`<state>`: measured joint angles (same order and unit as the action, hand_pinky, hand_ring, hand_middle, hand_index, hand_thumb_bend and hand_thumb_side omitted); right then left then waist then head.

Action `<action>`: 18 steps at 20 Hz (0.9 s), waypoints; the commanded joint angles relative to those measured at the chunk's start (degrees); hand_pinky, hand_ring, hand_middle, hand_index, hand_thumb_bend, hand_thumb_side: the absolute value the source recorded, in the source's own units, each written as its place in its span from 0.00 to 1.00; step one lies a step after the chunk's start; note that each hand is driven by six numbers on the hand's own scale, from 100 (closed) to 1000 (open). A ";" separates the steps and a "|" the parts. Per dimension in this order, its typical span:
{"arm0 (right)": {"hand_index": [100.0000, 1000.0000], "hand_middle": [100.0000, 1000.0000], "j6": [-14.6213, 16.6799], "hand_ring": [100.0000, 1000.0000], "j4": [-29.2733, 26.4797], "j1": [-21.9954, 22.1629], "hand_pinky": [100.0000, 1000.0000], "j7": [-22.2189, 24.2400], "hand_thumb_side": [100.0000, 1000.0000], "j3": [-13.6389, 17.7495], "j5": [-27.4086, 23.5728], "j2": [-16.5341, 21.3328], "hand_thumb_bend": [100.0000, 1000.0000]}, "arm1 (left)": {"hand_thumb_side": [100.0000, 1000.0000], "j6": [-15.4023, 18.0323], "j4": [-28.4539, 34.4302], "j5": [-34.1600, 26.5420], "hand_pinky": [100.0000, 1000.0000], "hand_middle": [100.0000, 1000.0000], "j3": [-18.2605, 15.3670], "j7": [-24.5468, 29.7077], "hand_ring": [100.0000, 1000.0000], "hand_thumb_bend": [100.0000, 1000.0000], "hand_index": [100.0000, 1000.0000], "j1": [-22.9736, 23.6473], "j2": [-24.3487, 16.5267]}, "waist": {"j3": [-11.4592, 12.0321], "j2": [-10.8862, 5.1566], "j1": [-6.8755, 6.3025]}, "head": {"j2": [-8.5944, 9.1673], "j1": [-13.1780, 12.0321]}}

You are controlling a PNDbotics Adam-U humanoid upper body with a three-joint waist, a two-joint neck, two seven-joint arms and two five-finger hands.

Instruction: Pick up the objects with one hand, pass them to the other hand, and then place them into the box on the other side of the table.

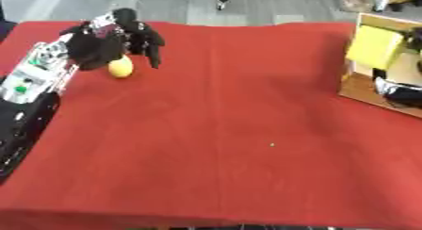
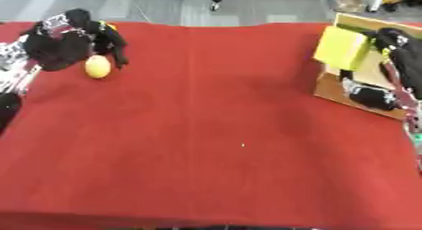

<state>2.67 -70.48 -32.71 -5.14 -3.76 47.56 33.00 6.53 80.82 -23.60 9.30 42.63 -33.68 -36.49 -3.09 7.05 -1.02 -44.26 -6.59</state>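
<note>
On the red table (image 1: pixel 214 130), wide bare cloth separates the left hand (image 1: pixel 103 43), fingers draped unclenched over a yellow ball (image 1: pixel 120 67) at ten o'clock, from the wooden box (image 2: pixel 350 94) beneath a yellow block (image 2: pixel 342 47) at two o'clock, where the right hand (image 2: pixel 404 52) hangs, grip unclear.

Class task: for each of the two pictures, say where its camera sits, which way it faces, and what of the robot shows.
Left eye view: in the head, looking down at the red table; left robot hand over a yellow object.
Right eye view: beside it, same aim; also shows the right robot hand at the box.
Shared: table, yellow object, left robot hand, box.
</note>
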 commanded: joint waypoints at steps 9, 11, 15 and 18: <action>0.95 0.73 1.43 0.91 9.15 -2.65 0.83 0.05 0.90 3.31 0.44 5.45 0.04 | 1.00 0.74 -4.17 5.00 0.74 0.48 -5.02 -5.16 0.51 0.19 0.71 1.30 -2.07 | 0.30 -1.72 -0.22 | 0.14 0.48; 0.95 0.73 1.56 0.92 9.17 -2.58 0.84 0.09 0.85 3.33 0.50 5.60 0.08 | 1.00 0.89 -4.62 5.29 0.74 0.48 -5.18 -5.18 0.51 0.19 0.71 1.49 -2.01 | 0.27 -1.72 -0.24 | 0.14 0.52; 0.96 0.74 1.64 0.92 8.89 -2.33 0.84 0.22 0.78 3.53 0.78 5.90 0.12 | 1.00 1.25 -5.08 5.65 0.74 0.48 -5.57 -4.77 0.51 0.19 0.70 1.84 -1.90 | 0.28 -1.67 -0.24 | 0.14 0.61; 0.97 0.75 1.74 0.92 8.78 -2.07 0.84 0.63 0.71 3.54 1.09 5.97 0.14 | 1.00 1.39 -5.26 5.75 0.74 0.48 -5.69 -4.63 0.51 0.18 0.70 1.90 -1.82 | 0.29 -1.63 -0.22 | 0.14 0.65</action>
<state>4.33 -61.08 -34.16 -4.69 -0.96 48.23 36.22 7.69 75.09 -18.07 5.13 37.94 -31.20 -36.50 -2.79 7.05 -1.02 -44.26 -6.01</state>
